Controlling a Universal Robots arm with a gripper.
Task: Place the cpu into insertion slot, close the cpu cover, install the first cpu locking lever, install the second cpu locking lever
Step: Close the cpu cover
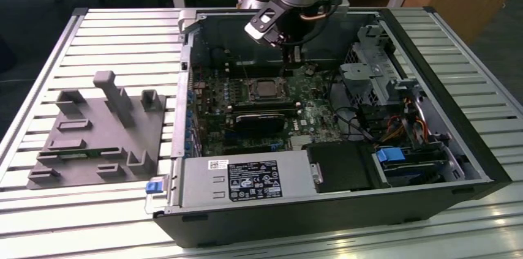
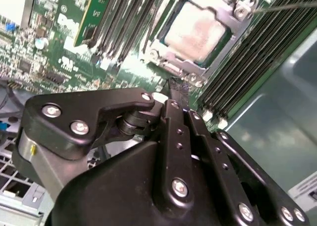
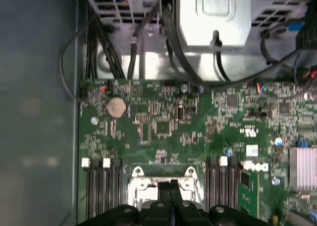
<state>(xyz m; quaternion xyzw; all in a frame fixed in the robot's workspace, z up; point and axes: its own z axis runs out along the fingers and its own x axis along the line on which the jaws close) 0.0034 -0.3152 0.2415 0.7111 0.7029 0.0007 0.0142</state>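
Second wrist view: cpu [image 2: 195,30] sits in insertion slot [image 2: 168,66], cpu cover [image 2: 224,9] down over it. Gripper [image 2: 177,87] clenched, empty, tips just beside socket rim. Judged: first locking lever [image 2: 287,6] stage; thin wire needs exact hooking

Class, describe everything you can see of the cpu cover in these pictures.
The cpu cover is a thin silvery metal frame with a square window, through which the cpu shows its pale face. It lies flat, closed over the insertion slot on the green board, with screw heads at its corners. The end effector stands close by one edge; whether it touches cannot be told.
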